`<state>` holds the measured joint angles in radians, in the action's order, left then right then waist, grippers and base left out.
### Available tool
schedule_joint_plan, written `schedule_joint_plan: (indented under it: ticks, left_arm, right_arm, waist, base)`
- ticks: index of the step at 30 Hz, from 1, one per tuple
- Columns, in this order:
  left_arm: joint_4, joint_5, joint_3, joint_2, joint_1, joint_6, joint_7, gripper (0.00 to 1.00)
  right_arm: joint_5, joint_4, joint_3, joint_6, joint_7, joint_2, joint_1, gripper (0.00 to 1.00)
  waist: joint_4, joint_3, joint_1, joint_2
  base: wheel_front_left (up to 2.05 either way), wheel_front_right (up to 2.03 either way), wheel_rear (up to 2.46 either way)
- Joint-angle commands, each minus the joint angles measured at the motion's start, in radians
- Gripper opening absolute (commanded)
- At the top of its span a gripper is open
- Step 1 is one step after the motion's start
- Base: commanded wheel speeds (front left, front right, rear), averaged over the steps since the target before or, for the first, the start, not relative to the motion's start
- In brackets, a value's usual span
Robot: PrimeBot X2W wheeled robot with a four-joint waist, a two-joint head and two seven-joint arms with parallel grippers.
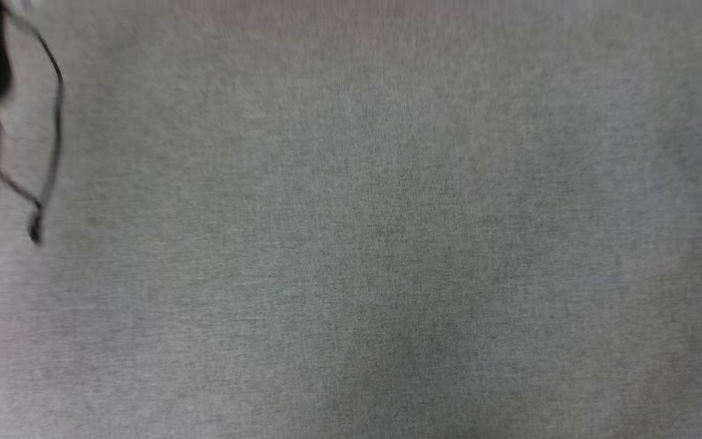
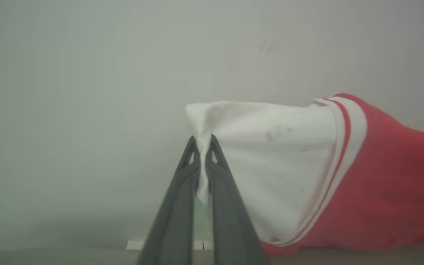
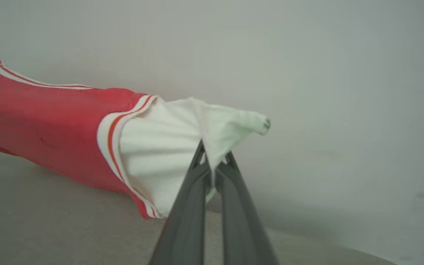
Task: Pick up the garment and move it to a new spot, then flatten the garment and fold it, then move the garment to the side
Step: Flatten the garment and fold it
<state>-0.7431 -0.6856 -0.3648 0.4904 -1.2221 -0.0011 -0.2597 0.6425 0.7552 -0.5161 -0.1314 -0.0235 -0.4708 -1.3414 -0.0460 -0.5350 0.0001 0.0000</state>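
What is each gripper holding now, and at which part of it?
Both hold the garment. The left gripper is shut on the end of a white sleeve, and the right gripper on a white sleeve end too.

Much of garment (image 2: 399, 184) beyond edge

- Grey surface (image 1: 387, 244): fine heathered weave, slightly blurred, faintly darker low at centre in head view.
- Pale wall (image 2: 87, 73): greyish-white, rising behind surface in both wrist views.
- White strip (image 2: 135, 244): small, flat, low in left wrist view where surface meets wall; detail too blurred to make out.
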Motion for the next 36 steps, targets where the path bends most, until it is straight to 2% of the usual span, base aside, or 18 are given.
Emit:
schedule_joint_plan:
  ticks: [1, 7, 14, 19, 22, 24, 27, 31, 32, 34, 35, 36]
  left_arm:
    - [0.009, 0.0, 0.004, 0.002, 0.036, 0.003, -0.005, 0.0]
    - [0.158, -0.028, 0.081, 0.024, 0.383, 0.052, -0.007, 0.0]
    - [0.38, -0.045, 0.129, 0.032, 0.813, 0.142, -0.006, 0.0]
    - [0.53, -0.072, 0.143, 0.033, 1.078, 0.223, 0.014, 0.0]
    - [0.609, -0.094, 0.148, 0.028, 1.212, 0.27, 0.041, 0.0]
    - [0.645, -0.104, 0.148, 0.024, 1.296, 0.299, 0.054, 0.0]
    - [0.679, -0.112, 0.137, 0.016, 1.398, 0.33, 0.066, 0.0]
    - [0.707, -0.113, 0.117, 0.007, 1.475, 0.344, 0.077, 0.0]
    - [0.714, -0.114, 0.111, 0.0, 1.485, 0.345, 0.076, 0.0]
    - [0.721, -0.11, 0.101, -0.005, 1.492, 0.347, 0.077, 0.0]
    - [0.725, -0.108, 0.096, -0.007, 1.492, 0.346, 0.076, 0.0]
    - [0.728, -0.106, 0.092, -0.01, 1.49, 0.346, 0.076, 0.0]
  right_arm:
    - [0.013, -0.005, 0.001, 0.001, 0.002, -0.019, 0.038, 0.0]
    - [0.076, -0.104, 0.017, 0.002, 0.022, -0.072, 0.341, 0.0]
    - [0.076, -0.253, 0.104, 0.002, 0.048, -0.08, 0.698, 0.0]
    - [0.036, -0.375, 0.21, 0.002, 0.113, -0.039, 0.956, 0.0]
    - [-0.016, -0.458, 0.279, 0.002, 0.184, -0.019, 1.115, 0.0]
    - [-0.043, -0.519, 0.324, 0.002, 0.241, 0.017, 1.224, 0.0]
    - [-0.081, -0.606, 0.385, 0.002, 0.334, 0.069, 1.375, 0.0]
    - [-0.132, -0.709, 0.449, 0.001, 0.447, 0.128, 1.535, 0.0]
    - [-0.137, -0.729, 0.467, 0.002, 0.47, 0.144, 1.564, 0.04]
    - [-0.15, -0.765, 0.495, 0.001, 0.51, 0.172, 1.611, 0.48]
    - [-0.158, -0.786, 0.505, 0.001, 0.523, 0.183, 1.626, 0.87]
    - [-0.158, -0.798, 0.512, 0.001, 0.539, 0.199, 1.64, 1.0]
  waist:
    - [0.01, 0.055, -0.0001, 0.0]
    - [0.012, 0.174, -0.0001, 0.0]
    - [0.006, 0.282, -0.0001, 0.0]
    - [0.005, 0.356, -0.0001, 0.0]
    - [0.01, 0.391, -0.0001, 0.0]
    - [0.013, 0.413, -0.0001, 0.0]
    - [0.016, 0.445, -0.0001, 0.0]
    - [0.029, 0.476, -0.0001, 0.0]
    - [0.032, 0.481, -0.0001, 0.0]
    - [0.038, 0.486, -0.0001, 0.0]
    - [0.041, 0.488, -0.0001, 0.0]
    - [0.042, 0.489, -0.0001, 0.0]
  base:
    - [0.0, 0.0, 0.0]
    - [0.0, 0.0, 0.0]
    - [0.0, 0.0, 0.0]
    - [0.0, 0.0, 0.0]
    - [0.0, 0.0, 0.0]
    - [0.0, 0.0, 0.0]
    - [0.0, 0.0, 0.0]
    - [0.0, 0.0, 0.0]
    - [0.0, 0.0, 0.0]
    - [0.0, 0.0, 0.0]
    - [0.0, 0.0, 0.0]
    - [0.0, 0.0, 0.0]
